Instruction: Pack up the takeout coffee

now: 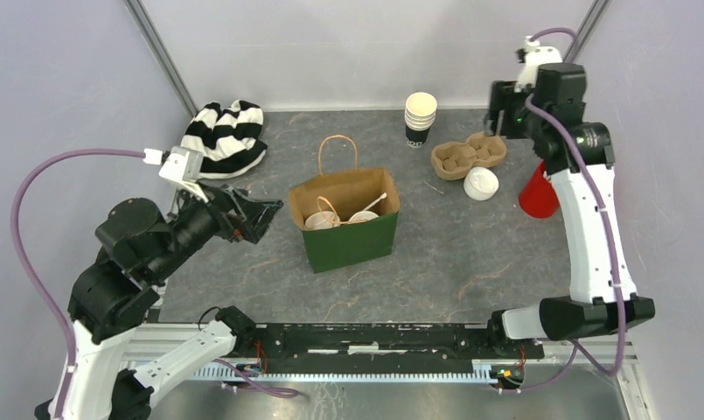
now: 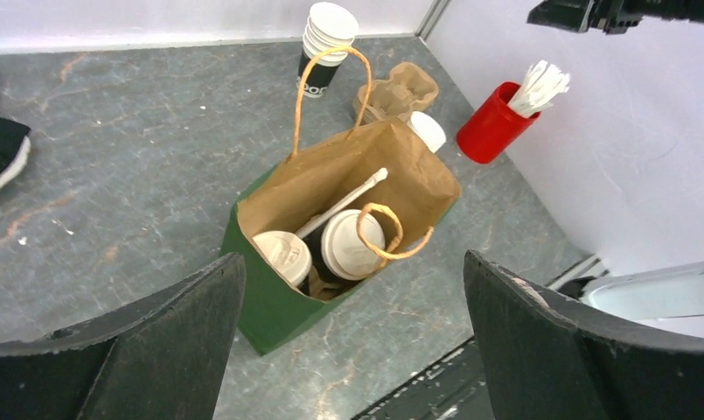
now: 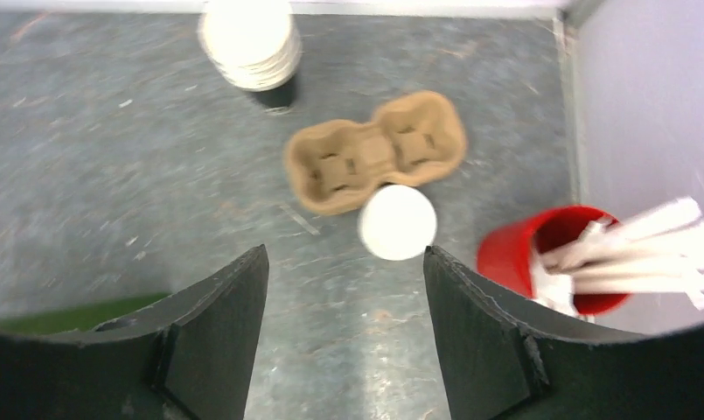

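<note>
Left wrist view looks down into the green bag (image 2: 274,315) on the tabletop (image 2: 112,157). One coffee cup (image 2: 282,255) and a second coffee cup (image 2: 350,245) stand inside the bag, white lids on. The left gripper (image 1: 259,213) is well above the bag, off to its left, jaws wide apart. The right gripper (image 3: 344,262) hangs well apart from the bag, jaws apart and empty.

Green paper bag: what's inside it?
Two paper cups with round white plastic lids and one long white stick. The green paper bag's brown walls cover the cups' sides and bottom.

Bag (image 2: 274,306) mouth crowded with two lidded cups (image 2: 282,255), stirrer (image 2: 348,199), drooped handle (image 2: 392,238); other things on the table (image 2: 138,157) around it.
</note>
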You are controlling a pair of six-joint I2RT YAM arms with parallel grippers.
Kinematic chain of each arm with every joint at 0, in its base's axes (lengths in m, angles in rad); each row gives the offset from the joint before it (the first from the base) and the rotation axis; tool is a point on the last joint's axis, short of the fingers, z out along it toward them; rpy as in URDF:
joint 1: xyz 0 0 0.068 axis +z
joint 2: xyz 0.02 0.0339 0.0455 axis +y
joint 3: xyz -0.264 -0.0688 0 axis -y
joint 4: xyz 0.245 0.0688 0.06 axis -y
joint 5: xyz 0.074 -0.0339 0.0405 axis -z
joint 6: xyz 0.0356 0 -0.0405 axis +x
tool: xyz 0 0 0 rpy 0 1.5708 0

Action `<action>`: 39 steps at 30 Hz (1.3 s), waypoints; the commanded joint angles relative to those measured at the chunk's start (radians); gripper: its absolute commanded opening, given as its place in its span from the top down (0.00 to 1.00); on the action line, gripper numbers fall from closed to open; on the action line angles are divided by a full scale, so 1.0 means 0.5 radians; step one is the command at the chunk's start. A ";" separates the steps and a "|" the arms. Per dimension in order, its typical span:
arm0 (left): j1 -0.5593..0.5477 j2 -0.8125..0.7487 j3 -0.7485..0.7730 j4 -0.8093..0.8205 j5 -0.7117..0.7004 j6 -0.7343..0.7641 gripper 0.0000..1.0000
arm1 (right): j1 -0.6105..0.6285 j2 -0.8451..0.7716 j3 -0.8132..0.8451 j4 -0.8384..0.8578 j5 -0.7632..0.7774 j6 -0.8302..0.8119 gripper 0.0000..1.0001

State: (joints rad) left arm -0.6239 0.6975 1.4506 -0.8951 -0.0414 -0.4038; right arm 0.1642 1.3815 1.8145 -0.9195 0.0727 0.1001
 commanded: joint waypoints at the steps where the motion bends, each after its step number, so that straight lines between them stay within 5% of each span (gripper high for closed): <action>1: -0.004 0.144 0.001 0.177 0.040 0.330 0.00 | -0.490 0.153 -0.179 0.237 -0.094 0.178 0.30; 5: -0.004 0.357 0.120 0.074 -0.029 0.441 0.00 | -0.760 0.282 -0.285 0.539 -0.140 0.410 0.35; 11: -0.004 0.434 0.022 0.159 -0.141 0.629 0.00 | -0.900 0.673 0.154 0.320 0.076 0.233 0.36; 21: -0.004 0.503 -0.092 0.178 -0.175 0.664 0.00 | -0.952 0.685 -0.004 0.346 0.066 0.146 0.44; 39: -0.001 0.560 -0.034 0.101 -0.168 0.643 0.00 | -0.952 0.585 -0.264 0.345 0.087 0.125 0.40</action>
State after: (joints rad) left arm -0.6239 0.9756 1.4052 -0.8593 -0.1284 -0.1261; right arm -0.3099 1.7023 1.6825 -0.7727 0.1108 0.1661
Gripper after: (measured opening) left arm 0.994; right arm 0.605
